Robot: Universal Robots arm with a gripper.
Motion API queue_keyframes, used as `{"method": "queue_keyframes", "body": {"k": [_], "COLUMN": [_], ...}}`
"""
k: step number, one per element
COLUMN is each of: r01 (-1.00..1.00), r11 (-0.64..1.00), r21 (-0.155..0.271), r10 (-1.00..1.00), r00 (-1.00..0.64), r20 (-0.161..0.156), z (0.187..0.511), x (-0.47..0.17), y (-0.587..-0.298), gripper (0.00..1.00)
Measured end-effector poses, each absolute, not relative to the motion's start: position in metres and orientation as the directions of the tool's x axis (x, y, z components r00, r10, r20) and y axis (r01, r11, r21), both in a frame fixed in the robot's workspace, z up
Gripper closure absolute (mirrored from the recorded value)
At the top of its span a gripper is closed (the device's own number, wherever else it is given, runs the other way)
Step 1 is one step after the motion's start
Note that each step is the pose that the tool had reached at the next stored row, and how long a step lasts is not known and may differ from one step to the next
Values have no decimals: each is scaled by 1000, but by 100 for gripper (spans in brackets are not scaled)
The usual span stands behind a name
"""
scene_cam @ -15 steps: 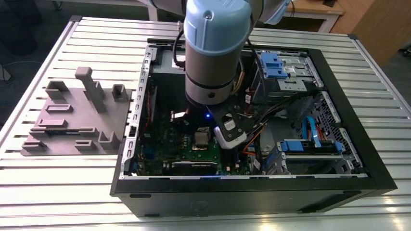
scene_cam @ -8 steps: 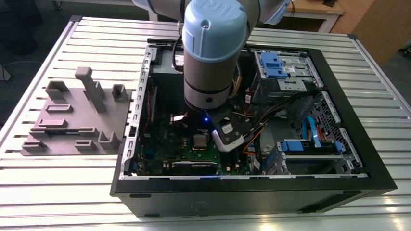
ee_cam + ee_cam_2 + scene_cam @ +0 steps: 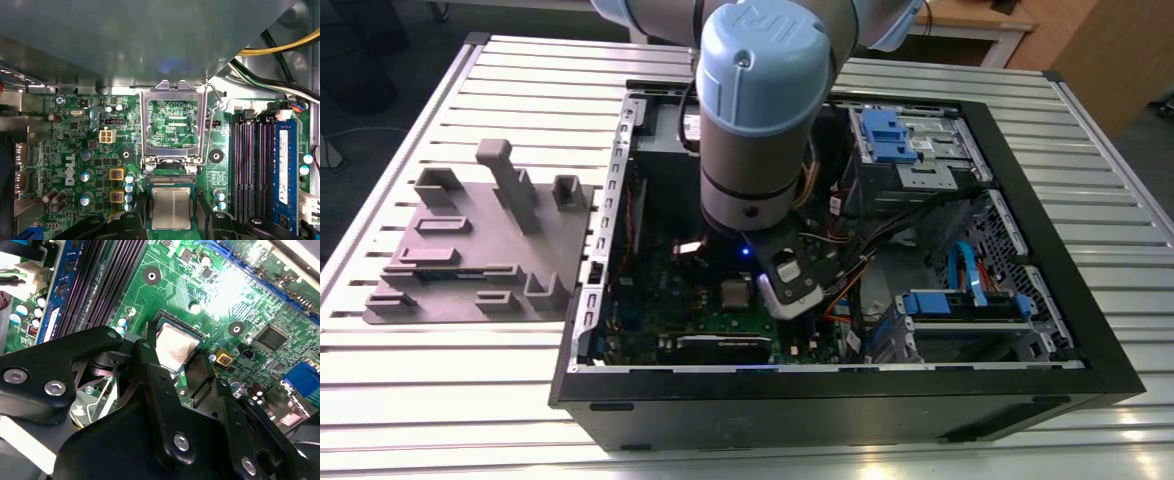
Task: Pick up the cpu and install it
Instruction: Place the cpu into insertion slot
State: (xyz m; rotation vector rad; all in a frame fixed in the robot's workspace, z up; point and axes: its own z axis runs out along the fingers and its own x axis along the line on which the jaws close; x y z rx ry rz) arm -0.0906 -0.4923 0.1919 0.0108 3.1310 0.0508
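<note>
Slatted metal table [image 3: 440, 120] with an open PC case [image 3: 854, 405] lying on its side on it, so you look straight down into the guts. Arm [image 3: 754, 120] comes down from the top of the exterior view and dips into the middle of the case. A grey plastic fixture [image 3: 467, 250] sits on the table just beside the case, on the exterior view's left, nothing touching it.

Inside, the green board [image 3: 75, 150] takes up most of the case floor. The dark memory slots [image 3: 250, 170] run alongside the socket area, with one blue stick [image 3: 286, 175] seated in the outer slot. Yellow and black cables [image 3: 285, 47] snake past the corner.

The silver load plate [image 3: 172, 125] is flipped up and open, lying flat right above the socket [image 3: 171, 180].

The cpu [image 3: 171, 207] is held just above the socket, shiny top up, looking flat and level in both wrist views. The gripper [image 3: 172, 200] straddles it, black arms hugging it on two opposite sides. It's pinching the chip, not sitting loose around it, and it's tight in there.
</note>
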Motion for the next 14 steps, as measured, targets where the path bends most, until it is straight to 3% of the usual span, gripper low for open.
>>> {"method": "queue_keyframes", "body": {"k": [14], "r01": [9], "r11": [999], "r21": [34], "r10": [10], "r00": [-1000], "r20": [-10], "z": [187], "x": [-91], "y": [-492], "gripper": [53]}}
